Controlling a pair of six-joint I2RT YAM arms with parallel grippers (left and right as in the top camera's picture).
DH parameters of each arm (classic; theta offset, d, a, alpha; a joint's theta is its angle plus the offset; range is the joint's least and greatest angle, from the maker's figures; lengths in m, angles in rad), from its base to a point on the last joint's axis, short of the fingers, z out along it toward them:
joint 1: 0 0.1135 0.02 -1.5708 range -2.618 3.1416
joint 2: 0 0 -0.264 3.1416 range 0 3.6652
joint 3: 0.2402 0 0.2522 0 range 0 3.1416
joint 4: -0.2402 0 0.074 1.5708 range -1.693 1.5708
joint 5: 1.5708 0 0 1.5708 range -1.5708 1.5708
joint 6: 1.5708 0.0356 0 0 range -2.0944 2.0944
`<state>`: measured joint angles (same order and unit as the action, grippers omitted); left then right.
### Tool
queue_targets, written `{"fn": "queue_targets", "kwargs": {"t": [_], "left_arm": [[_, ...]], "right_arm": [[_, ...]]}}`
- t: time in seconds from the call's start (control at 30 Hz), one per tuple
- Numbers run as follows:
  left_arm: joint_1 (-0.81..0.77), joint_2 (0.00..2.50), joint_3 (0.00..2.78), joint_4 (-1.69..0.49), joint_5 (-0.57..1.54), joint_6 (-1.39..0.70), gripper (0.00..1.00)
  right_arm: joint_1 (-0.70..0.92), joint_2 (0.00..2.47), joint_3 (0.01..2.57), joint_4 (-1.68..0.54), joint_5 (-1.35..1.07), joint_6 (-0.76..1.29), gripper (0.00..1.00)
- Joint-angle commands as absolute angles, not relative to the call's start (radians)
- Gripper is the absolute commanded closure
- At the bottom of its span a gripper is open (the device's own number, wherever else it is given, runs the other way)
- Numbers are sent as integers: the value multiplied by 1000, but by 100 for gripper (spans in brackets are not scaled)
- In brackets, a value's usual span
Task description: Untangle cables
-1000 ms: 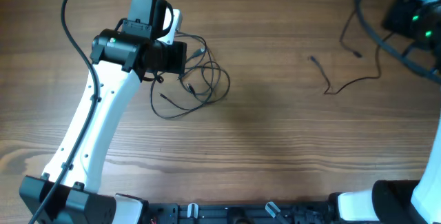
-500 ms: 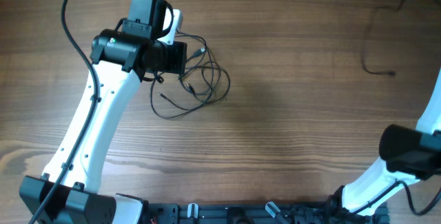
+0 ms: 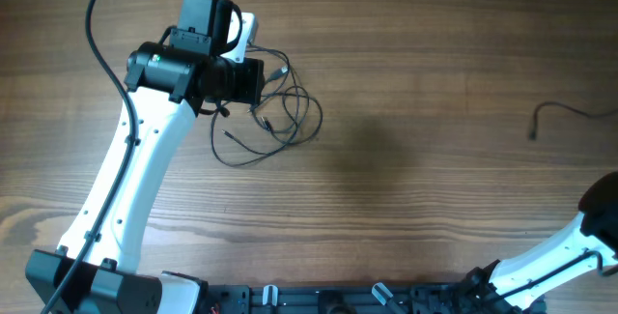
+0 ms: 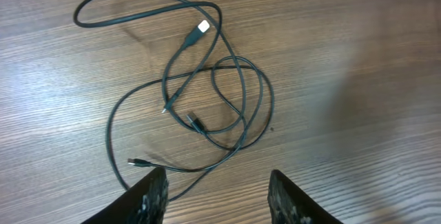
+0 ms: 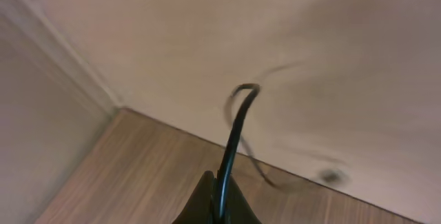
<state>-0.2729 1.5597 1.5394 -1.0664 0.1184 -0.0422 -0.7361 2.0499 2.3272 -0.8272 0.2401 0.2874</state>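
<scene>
A tangle of thin black cables [image 3: 275, 116] lies in loose loops on the wood table, right of my left gripper's head. In the left wrist view the tangle [image 4: 207, 107] shows several loops and a silvery plug end [image 4: 202, 26]. My left gripper [image 4: 217, 196] is open above the table, just short of the tangle. My right gripper [image 5: 220, 200] is shut on one black cable [image 5: 234, 134], which rises from the jaws and curls. In the overhead view that cable's free end [image 3: 555, 111] hangs at the far right; the right gripper itself is out of that view.
The left arm [image 3: 135, 179] crosses the table's left side, with its thick black cable [image 3: 97, 24] arching over it. Part of the right arm [image 3: 570, 246] shows at the bottom right corner. A wall and the wooden table top show behind in the right wrist view.
The right arm has swung off to the right, its gripper out of the overhead view, carrying the separate cable with it. The left arm and the tangle have not moved.
</scene>
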Motion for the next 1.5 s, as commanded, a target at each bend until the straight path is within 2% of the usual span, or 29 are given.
{"fn": "queue_targets", "kwargs": {"t": [0.0, 0.13, 0.33, 0.47, 0.93, 1.23, 1.47], "left_arm": [[-271, 1537, 1558, -1063, 145, -31, 51], [-271, 1537, 1558, -1058, 149, -36, 51], [-271, 1537, 1558, -1034, 198, -38, 51], [-271, 1537, 1558, -1038, 198, -38, 51], [-273, 1537, 1558, -1052, 221, -41, 51], [-273, 1537, 1558, -1060, 221, -41, 51], [-273, 1537, 1558, -1060, 221, -41, 51]], "right_arm": [[-701, 2135, 2336, -790, -5, 166, 96], [-664, 2186, 2336, -728, -126, 60, 96], [-645, 2251, 2336, -723, -76, 27, 96], [-645, 2331, 2336, -763, 4, 56, 96], [-654, 2560, 2335, -901, 3, 107, 96], [-656, 2590, 2334, -945, 37, 152, 96], [-663, 2590, 2334, -1033, 220, 270, 96]]}}
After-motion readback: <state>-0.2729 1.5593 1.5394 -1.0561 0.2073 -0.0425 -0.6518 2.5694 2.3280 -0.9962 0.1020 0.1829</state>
